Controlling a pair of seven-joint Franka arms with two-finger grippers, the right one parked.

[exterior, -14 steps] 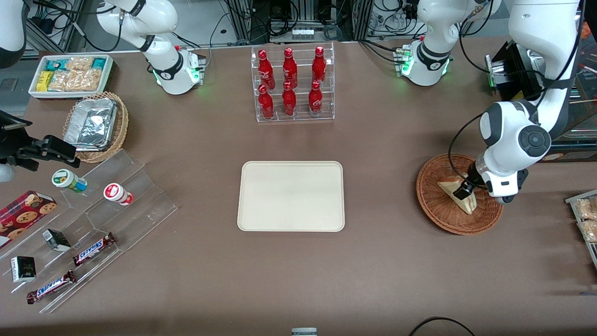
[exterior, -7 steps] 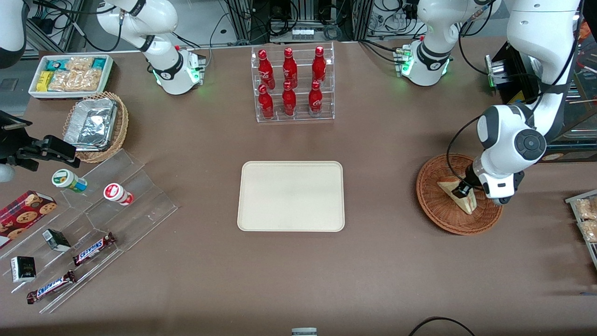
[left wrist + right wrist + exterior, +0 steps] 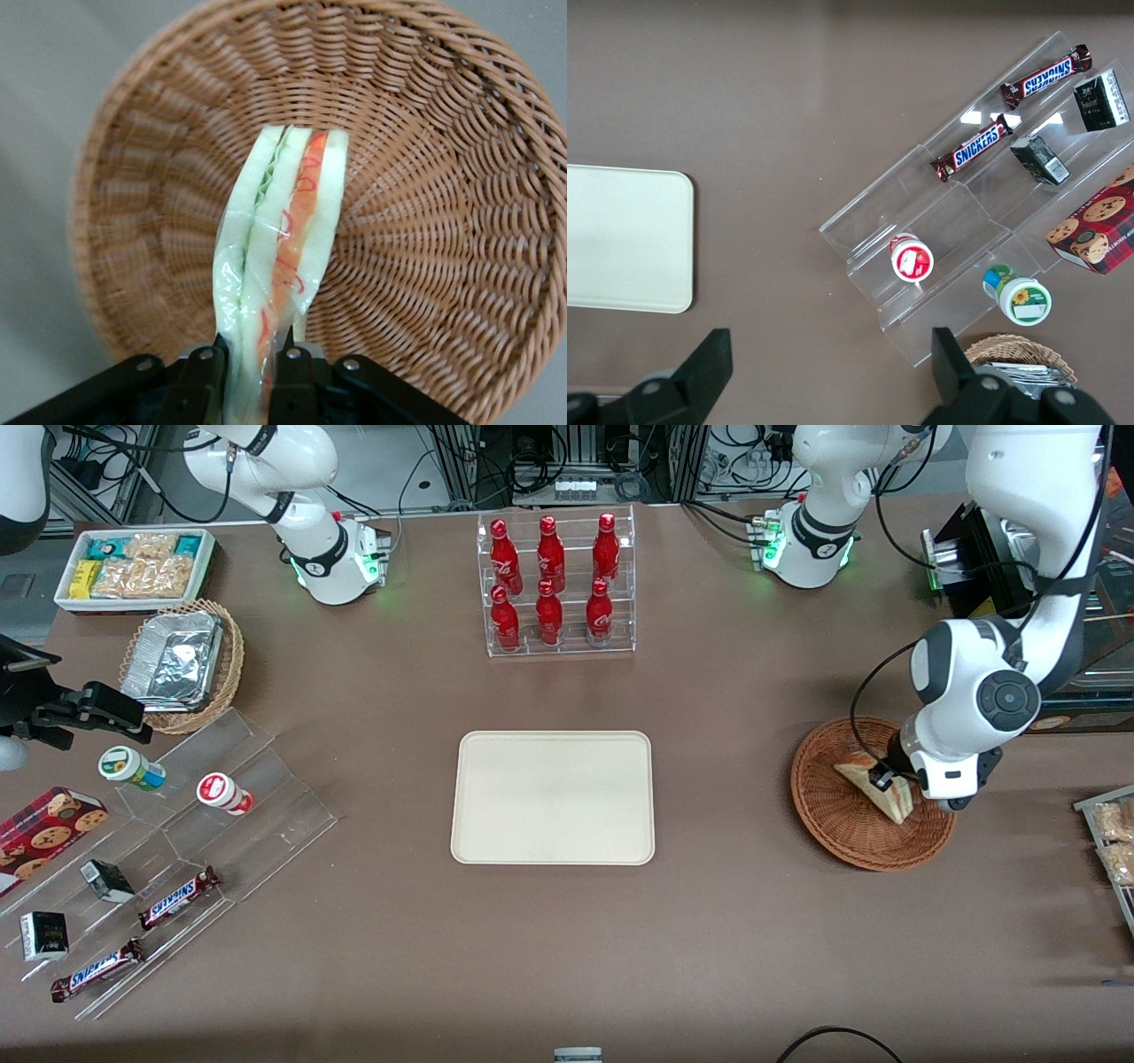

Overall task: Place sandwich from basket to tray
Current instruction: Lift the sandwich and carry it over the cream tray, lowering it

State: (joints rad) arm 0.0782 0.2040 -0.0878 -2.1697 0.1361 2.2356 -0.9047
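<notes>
Nearest the front camera, at the lower left of the frame, chocolate bars (image 3: 180, 895) and small cartons lie on a clear stepped stand (image 3: 232, 815). Further in, at the middle of the bench (image 3: 567, 948), the tray (image 3: 554, 797) waits bare: flat cream plastic, rounded corners, a low rim.

At the right of the frame, level with the tray, sits the basket (image 3: 833, 824), a shallow round bowl of reddish-brown wicker whose weave runs out in ribs from the centre. The pincer (image 3: 881, 779) is down over it with its black fingers (image 3: 199, 376) closing on one end of the sandwich (image 3: 877, 786), as the wrist view shows plainly. A second ago the wedge lay flatter in the bowl; now it has tipped and shifted a little toward the far rim, but I judge the lift has not begun yet; it is still in the basket and nothing has reached the tray. The sandwich is soft pale bread in crinkled clear wrap, red and green layers along its edge, bending slightly in the grip.

Farthest back stands a clear rack of red bottles (image 3: 551, 584)
</notes>
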